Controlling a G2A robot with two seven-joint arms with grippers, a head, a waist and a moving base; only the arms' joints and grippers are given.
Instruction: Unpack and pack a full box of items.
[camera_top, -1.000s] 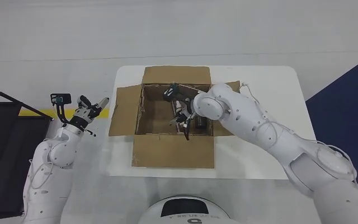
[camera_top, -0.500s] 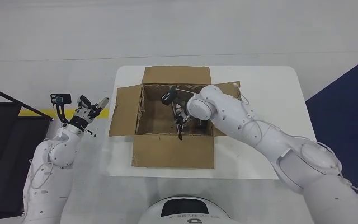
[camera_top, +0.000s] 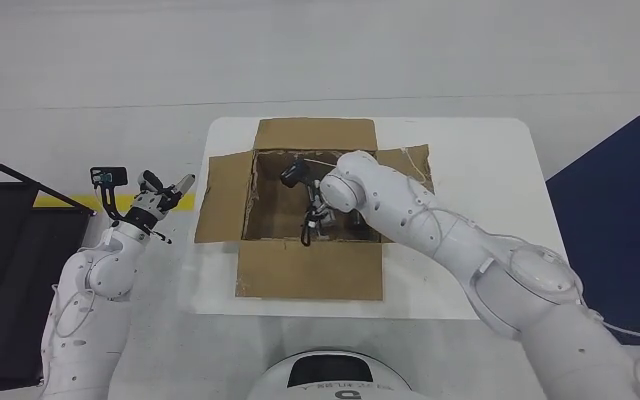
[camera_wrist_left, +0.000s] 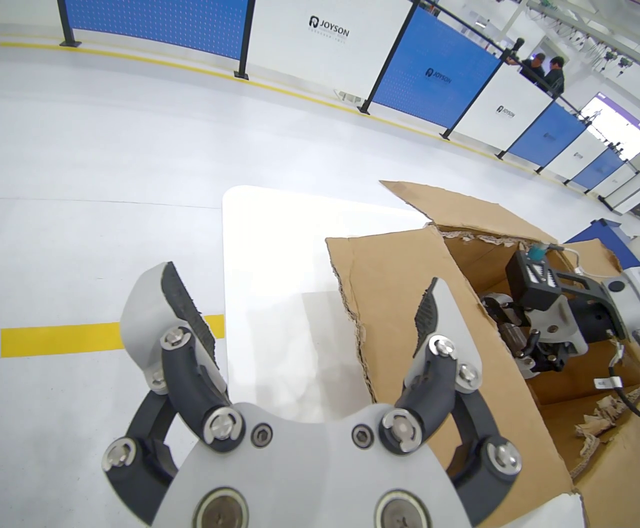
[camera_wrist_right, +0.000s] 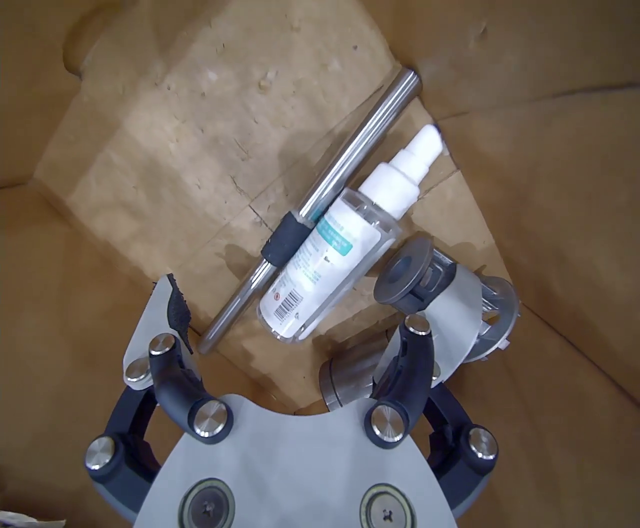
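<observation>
Brown cardboard box (camera_top: 310, 270) on white table (camera_top: 470, 200): one steel rod (camera_wrist_right: 340, 170), one clear spray bottle (camera_wrist_right: 325, 260) (grey metal fittings (camera_wrist_right: 425, 280), count unclear); right gripper (camera_wrist_right: 310, 305) spread inside, left gripper (camera_wrist_left: 300, 290) spread over pale floor (camera_top: 100, 60).

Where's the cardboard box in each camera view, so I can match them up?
Top view: the box on the left half of the table, flaps open.
Left wrist view: its side flap beyond the left tool.
Right wrist view: its inner walls and floor, around the right tool.
Shared landmark: the right tool inside the box.
</observation>
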